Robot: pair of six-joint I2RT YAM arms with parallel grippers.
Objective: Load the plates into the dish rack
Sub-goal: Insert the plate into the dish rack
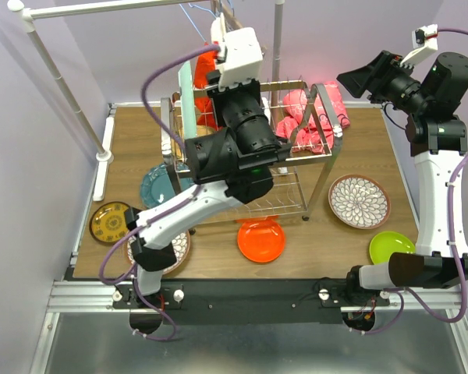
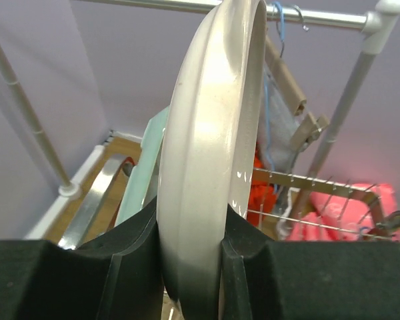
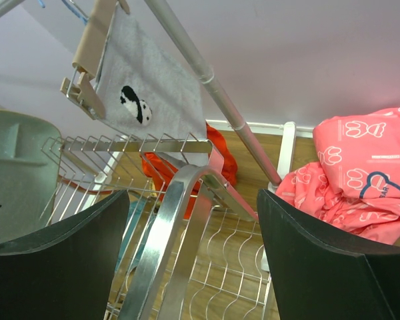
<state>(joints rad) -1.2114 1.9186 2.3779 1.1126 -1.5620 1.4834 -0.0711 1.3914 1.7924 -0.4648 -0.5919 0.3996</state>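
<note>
Half the dish rack (image 1: 292, 195) is hiding beneath your left arm (image 1: 234, 148), your left gripper (image 2: 192, 263) is pinching a white plate (image 2: 213, 133) cropped at top, and your right gripper (image 3: 193, 257) is hovering, jaws spread.

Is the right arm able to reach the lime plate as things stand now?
Probably yes. The right end effector is open and empty, and the lime plate lies uncovered beside that arm's base, with nothing between them.
</note>
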